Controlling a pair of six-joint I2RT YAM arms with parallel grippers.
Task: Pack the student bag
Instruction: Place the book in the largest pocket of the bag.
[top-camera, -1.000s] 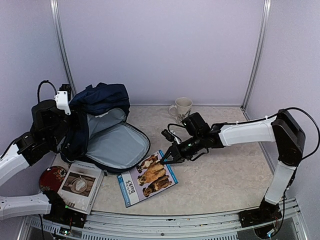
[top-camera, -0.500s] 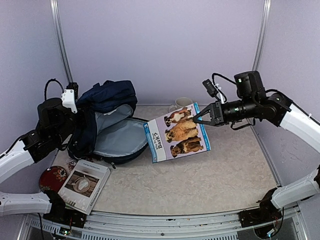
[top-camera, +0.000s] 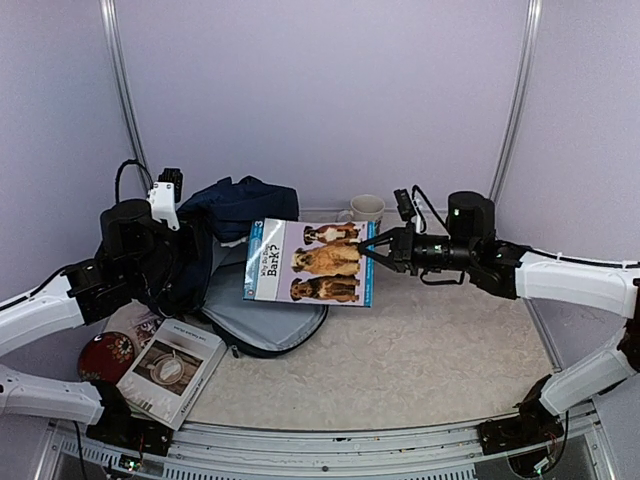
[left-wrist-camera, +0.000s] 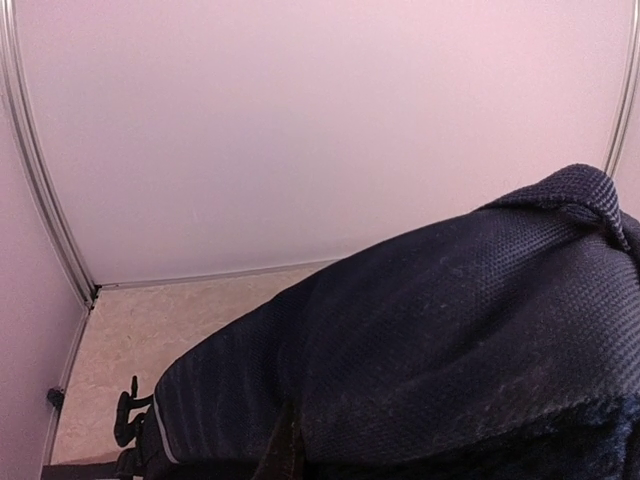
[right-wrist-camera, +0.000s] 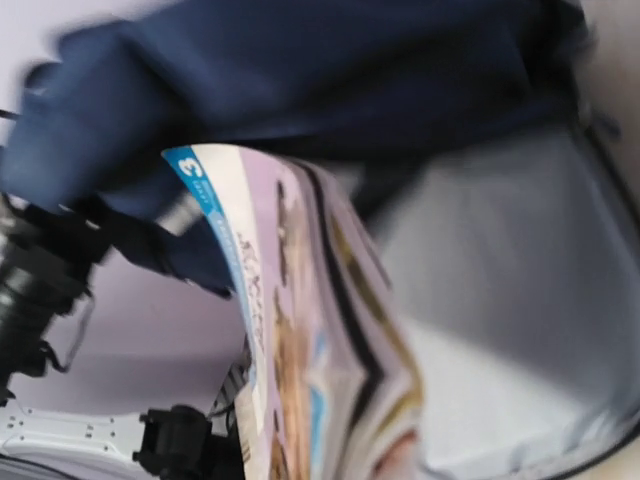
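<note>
Top external: pretty busy bench tbh, here's the rundown.
Count: one student bag, two books, one mug, one dark red round thing, two arms.
Books: the dog book is up in the air right over the bag's open mouth. The other book lies flat at the near left.
Bag spot: back left of the bench, against the left arm.
Bag axis: long axis runs far to near, leaning a bit right. The navy bulk is bunched up at the far end, and the grey lining faces up towards the dog book.
Left pincer: closed, pinching bag fabric; fingertips are buried in it.
Right pincer: clamped on the dog book's right edge.
</note>
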